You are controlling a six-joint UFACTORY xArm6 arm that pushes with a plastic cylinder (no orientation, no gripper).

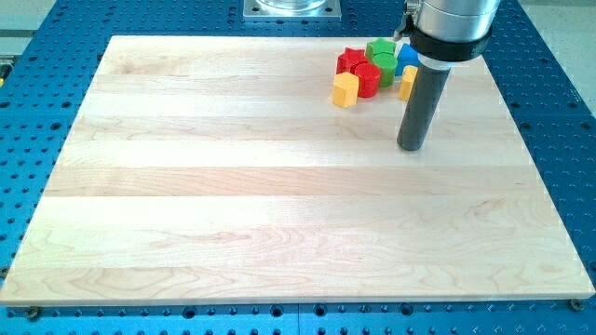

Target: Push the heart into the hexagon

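Note:
A tight cluster of blocks sits near the view's top, right of centre. A yellow block [345, 89] with flat sides, seemingly the hexagon, is at the cluster's lower left. A second yellow block [408, 82] is at the cluster's right edge, partly hidden behind my rod, and its shape cannot be made out. My tip [412, 147] rests on the board just below this second yellow block, below and right of the cluster. The first yellow block is about 70 pixels to the tip's upper left.
Between the two yellow blocks are a red round block [367, 80], a red star-like block [352, 61], a green round block [384, 66], a green star-like block [379, 46] and a blue block [407, 58]. The wooden board [279, 205] lies on a blue perforated table.

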